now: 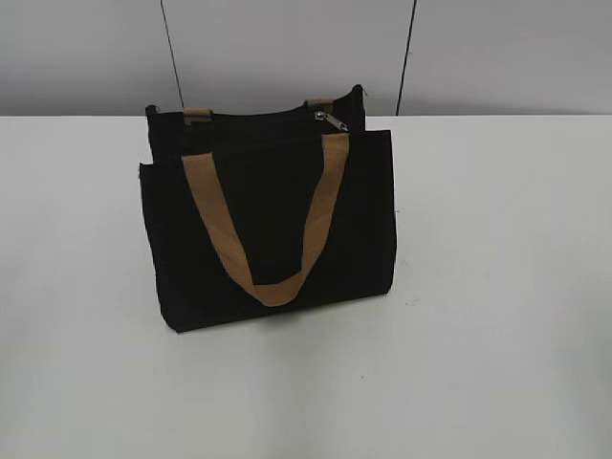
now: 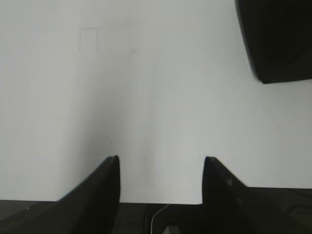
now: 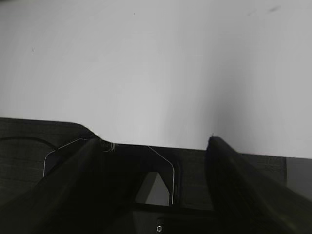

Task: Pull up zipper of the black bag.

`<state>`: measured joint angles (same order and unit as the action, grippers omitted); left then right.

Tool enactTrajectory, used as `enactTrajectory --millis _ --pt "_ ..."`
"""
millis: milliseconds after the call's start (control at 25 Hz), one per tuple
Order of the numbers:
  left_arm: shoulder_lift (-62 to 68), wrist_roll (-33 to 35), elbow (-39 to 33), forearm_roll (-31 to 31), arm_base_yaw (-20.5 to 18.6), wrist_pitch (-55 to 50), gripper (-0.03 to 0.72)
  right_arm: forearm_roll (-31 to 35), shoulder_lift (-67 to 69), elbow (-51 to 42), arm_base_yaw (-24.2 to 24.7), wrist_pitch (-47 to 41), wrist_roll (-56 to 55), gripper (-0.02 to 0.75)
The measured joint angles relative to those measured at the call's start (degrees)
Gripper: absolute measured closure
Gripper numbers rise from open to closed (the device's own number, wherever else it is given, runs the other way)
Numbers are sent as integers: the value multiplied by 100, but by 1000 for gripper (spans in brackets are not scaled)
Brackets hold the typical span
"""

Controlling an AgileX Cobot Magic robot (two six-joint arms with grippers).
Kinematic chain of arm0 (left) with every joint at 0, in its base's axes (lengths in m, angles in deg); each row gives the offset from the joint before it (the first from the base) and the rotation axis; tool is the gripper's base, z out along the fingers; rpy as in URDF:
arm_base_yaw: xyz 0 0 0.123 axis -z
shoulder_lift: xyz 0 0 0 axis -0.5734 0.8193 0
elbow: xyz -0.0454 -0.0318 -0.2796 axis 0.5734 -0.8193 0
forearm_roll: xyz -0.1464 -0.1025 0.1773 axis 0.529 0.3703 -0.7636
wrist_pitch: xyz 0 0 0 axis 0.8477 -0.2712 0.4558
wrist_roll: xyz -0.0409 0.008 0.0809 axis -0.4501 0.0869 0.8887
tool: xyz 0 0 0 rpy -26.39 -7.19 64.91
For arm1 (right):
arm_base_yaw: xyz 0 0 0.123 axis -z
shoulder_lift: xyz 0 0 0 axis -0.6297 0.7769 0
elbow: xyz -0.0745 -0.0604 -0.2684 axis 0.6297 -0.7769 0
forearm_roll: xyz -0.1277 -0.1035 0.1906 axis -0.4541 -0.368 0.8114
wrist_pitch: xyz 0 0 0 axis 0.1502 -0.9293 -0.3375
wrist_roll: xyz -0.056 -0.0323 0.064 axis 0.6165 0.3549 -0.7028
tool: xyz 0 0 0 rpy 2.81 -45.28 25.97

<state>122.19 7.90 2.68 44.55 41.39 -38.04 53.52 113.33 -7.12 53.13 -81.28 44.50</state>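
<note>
The black bag [image 1: 268, 229] stands on the white table [image 1: 497, 287] in the exterior view, with a tan handle loop [image 1: 273, 225] hanging down its front. The small silver zipper pull [image 1: 330, 119] sits at the top right of the bag's mouth. A corner of the bag shows at the top right of the left wrist view [image 2: 278, 39]. My left gripper [image 2: 161, 163] is open and empty over bare table, left of the bag. My right gripper [image 3: 153, 141] is open and empty at the table's near edge. Neither gripper shows in the exterior view.
A grey wall [image 1: 287, 48] with two dark vertical seams rises behind the table. White tabletop lies all round the bag. The right wrist view shows the dark table edge [image 3: 29, 131] and robot base below.
</note>
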Motion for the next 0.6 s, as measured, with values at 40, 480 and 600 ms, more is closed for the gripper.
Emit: enactTrajectory --millis 40,480,600 --pt "-317 0 -112 0 0 -29 290 8 -151 -166 0 0 7 234" --pt "-3241 -1 -810 36 0 -210 302 401 -1486 -562 0 235 480 239" --pt "-3403 -6 -815 2 0 -278 302 486 -1861 -562 0 262 663 242"
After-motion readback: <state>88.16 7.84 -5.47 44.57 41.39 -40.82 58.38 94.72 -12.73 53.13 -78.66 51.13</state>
